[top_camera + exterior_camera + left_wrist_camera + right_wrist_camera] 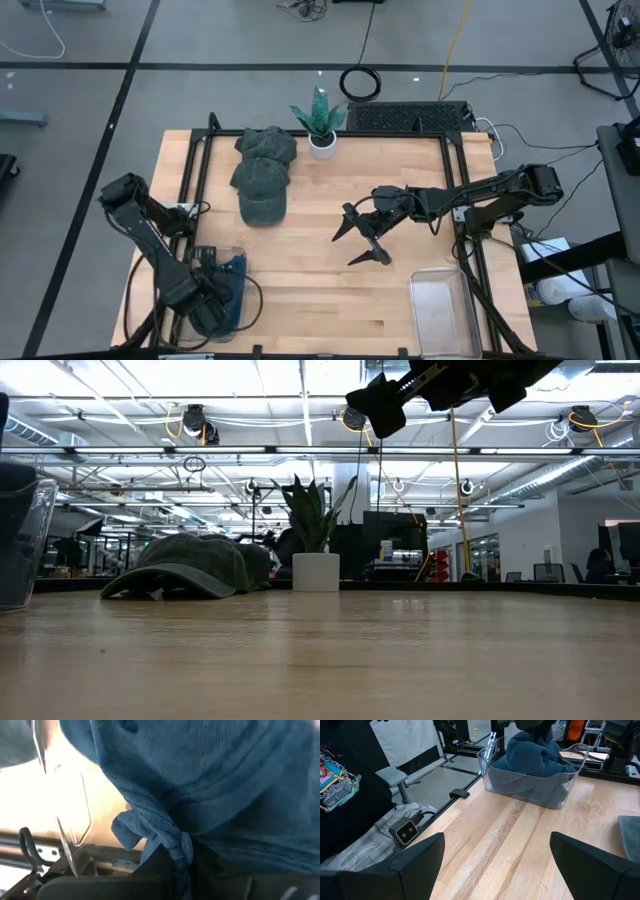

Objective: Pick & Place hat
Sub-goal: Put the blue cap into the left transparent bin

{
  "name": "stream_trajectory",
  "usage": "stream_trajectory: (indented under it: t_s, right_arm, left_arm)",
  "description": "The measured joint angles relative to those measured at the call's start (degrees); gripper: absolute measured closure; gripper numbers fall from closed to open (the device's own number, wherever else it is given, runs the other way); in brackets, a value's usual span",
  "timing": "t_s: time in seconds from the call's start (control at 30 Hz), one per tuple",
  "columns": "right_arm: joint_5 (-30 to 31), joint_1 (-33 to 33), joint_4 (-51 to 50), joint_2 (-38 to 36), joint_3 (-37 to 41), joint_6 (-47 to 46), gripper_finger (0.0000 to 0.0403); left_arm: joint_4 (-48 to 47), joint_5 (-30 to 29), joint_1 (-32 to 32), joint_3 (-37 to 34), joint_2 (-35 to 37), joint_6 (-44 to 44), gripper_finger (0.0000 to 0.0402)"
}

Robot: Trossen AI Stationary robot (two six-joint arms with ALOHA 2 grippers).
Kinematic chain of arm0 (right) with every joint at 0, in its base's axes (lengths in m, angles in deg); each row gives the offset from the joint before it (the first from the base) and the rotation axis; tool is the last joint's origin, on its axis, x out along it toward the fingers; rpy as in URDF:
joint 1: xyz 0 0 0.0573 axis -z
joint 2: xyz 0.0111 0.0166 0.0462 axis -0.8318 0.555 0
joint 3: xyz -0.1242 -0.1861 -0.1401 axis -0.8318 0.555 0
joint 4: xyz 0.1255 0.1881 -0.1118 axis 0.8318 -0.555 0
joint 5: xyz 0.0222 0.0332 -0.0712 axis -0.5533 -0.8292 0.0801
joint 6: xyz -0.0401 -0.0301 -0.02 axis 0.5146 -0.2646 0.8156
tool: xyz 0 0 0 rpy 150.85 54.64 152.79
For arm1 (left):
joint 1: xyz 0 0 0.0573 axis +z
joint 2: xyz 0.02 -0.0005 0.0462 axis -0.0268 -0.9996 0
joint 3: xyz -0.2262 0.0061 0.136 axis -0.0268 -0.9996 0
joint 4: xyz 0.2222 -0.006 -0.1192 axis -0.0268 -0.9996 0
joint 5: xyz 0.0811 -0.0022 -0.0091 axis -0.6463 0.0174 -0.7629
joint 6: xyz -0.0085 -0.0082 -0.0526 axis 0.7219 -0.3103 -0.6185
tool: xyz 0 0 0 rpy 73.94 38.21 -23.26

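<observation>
Left wrist view: blue hat (210, 785) fills the frame just ahead of the left gripper, bunched against the clear bin (75, 820) wall; the fingers are clenched on it.
High view, left arm: left gripper (205, 300) is over the clear bin (238, 262) at the near-left of the tabletop (320, 290), with the blue hat (232, 272) inside.
High view, right arm: right gripper (358, 240) hangs above mid-tabletop, jaws spread wide, grasping nothing.
High view, remaining stock: two green hats (262, 180) lie stacked at the far-left, beside a potted plant (321, 120); a second clear bin (440, 310) stands near-right with nothing visible in it.
Low view: green hats (190, 568) rest flat on the tabletop, the potted plant (316, 550) just beside them.
Right wrist view: right gripper (495, 857) released, facing the clear bin (535, 785) holding the blue hat (535, 752).
Progress, judged: one hat still held at the bin; two green hats appear outstanding.
</observation>
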Motion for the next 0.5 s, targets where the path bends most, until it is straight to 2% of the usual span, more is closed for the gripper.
stream_trajectory:
  t_s: [0.17,0.27,0.5]
  right_arm:
    - [0.0,0.0,0.02,0.0,0.0,0.0,0.0055]
    - [0.0,0.02,0.02,0.0,0.0,0.0,0.0055]
    - [0.0,0.01,0.02,0.0,0.0,-0.01,0.0055]
  left_arm:
    - [-0.22,0.59,3.93,1.32,-0.04,-3.15,0.0369]
    - [-0.2,0.0,5.85,4.68,-0.04,-3.87,0.0352]
    - [-0.42,-2.0,7.12,14.04,-0.02,0.37,0.033]
